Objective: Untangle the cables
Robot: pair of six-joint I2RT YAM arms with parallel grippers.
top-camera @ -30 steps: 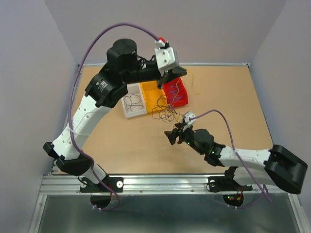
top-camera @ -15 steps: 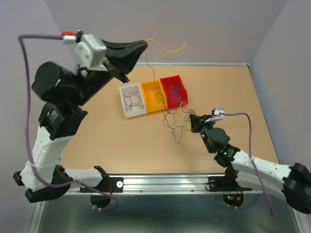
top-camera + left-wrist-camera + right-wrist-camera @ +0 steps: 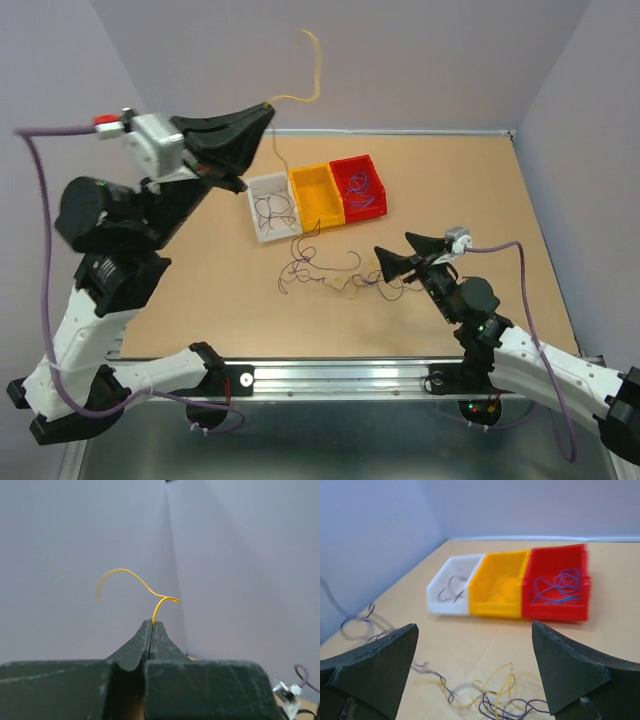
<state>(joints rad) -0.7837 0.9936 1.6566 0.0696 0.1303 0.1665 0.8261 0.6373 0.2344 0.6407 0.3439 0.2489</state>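
Note:
The cables (image 3: 330, 275) lie as a loose spread of thin purple, yellow and dark wires on the table, in front of the bins. My left gripper (image 3: 268, 106) is raised high over the back left, shut on a single yellow wire (image 3: 312, 60) that curls upward from its tips. In the left wrist view the jaws (image 3: 151, 624) are pressed together with that yellow wire (image 3: 135, 578) rising from between them. My right gripper (image 3: 385, 265) is held well above the table at the right end of the cables, open. Its wrist view shows the wide gap (image 3: 474, 627) with the cables (image 3: 505, 700) below it, untouched.
Three small bins stand in a row at the back: white (image 3: 270, 208) with dark wires, yellow (image 3: 318, 196), red (image 3: 360, 187) with purple wires. They also show in the right wrist view: white bin (image 3: 451, 587), yellow bin (image 3: 500, 585), red bin (image 3: 559, 580). Grey walls enclose the table.
The left gripper has swung back and lifted the yellow wire clear of the bunch. The right gripper has moved up and to the right and opened. The cables now lie farther forward and more spread out.

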